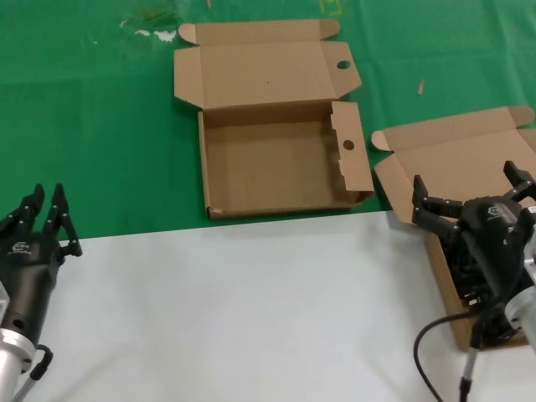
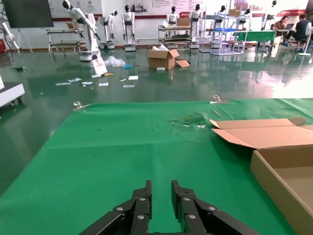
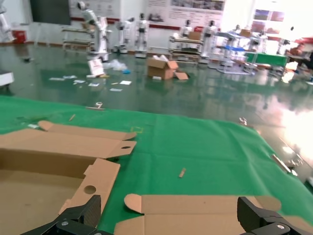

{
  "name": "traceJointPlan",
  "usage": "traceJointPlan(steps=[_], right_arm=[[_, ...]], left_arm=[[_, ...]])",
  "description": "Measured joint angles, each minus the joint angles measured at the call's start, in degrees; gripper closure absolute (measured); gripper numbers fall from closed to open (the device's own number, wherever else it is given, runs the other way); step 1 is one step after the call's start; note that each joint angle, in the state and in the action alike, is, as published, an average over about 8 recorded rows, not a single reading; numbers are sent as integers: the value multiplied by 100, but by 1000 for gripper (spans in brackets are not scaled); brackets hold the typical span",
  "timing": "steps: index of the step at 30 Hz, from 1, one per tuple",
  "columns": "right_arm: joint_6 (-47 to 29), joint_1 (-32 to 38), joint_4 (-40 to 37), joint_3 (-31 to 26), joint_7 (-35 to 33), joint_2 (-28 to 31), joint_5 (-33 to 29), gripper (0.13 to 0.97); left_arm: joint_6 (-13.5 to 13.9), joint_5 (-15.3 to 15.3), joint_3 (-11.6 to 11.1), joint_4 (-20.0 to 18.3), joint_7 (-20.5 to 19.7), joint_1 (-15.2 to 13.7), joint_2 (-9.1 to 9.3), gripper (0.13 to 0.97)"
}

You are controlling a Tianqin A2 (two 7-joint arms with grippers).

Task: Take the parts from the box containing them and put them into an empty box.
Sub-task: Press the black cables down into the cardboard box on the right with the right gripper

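The empty box (image 1: 276, 159) is lying open in the middle of the green cloth (image 1: 100, 126), its lid folded back flat away from the robot, with one round hole showing in a lid flap and another in the side flap. Just to the right of it, the box containing the parts (image 1: 456, 159) is sitting with its lid laid back too; most of its tray is hidden under the right arm, so its contents cannot be made out. The right gripper (image 1: 473, 197) is hovering over that box, its fingers spread wide apart and gripping nothing. Well to the left of the empty box, the left gripper (image 1: 42, 219) is hovering over the edge of the white tabletop (image 1: 251, 310), its fingers nearly together with only a narrow gap, holding nothing.
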Motion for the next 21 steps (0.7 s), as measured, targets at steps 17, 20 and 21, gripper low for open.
traceJointPlan(steps=[17,20,21], right_arm=[[723,380,402,-2244,121,3560,1575,129],[737,675,496,-2832,164,4300,1908,129],[722,792,521,-3035,194,4523,1986,129]], left_arm=[[0,0,0,0,0,0,0,941],[0,0,0,0,0,0,0,953],[0,0,0,0,0,0,0,957]])
